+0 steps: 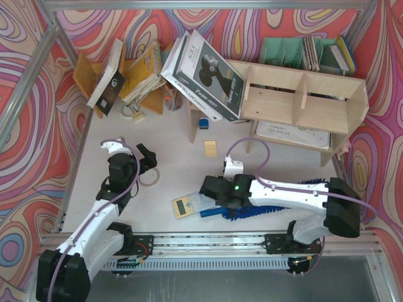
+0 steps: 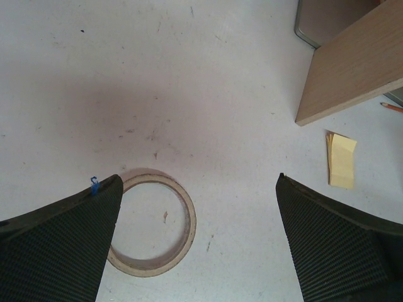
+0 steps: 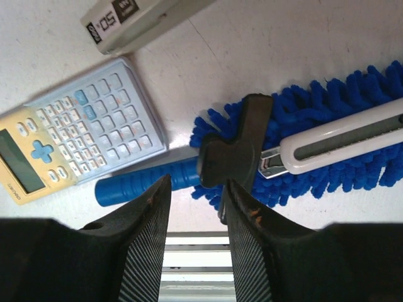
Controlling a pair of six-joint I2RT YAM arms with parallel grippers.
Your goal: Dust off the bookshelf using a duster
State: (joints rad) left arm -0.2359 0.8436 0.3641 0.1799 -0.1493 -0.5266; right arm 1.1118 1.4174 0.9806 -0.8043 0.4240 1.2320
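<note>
The bookshelf (image 1: 302, 94) of pale plywood stands at the back right, and one of its uprights (image 2: 352, 69) shows in the left wrist view. The bright-blue duster (image 1: 258, 211) lies flat on the table under my right arm. Its fluffy head (image 3: 327, 100) points right and its slim handle (image 3: 138, 182) points left. My right gripper (image 3: 198, 189) hangs over the spot where handle and head join. Its jaws are narrowed to a small gap, with a black plastic piece (image 3: 236, 145) against the right fingertip. My left gripper (image 2: 198, 182) stands wide open above bare table.
A blue-and-yellow calculator (image 3: 75, 138) lies beside the handle, a white box cutter (image 3: 340, 135) rests on the duster head, and a silver stapler (image 3: 135, 22) lies beyond. A tape ring (image 2: 191, 223) sits by my left finger. Yellow sticky notes (image 2: 342, 160) lie near the upright. Books lean at the back left.
</note>
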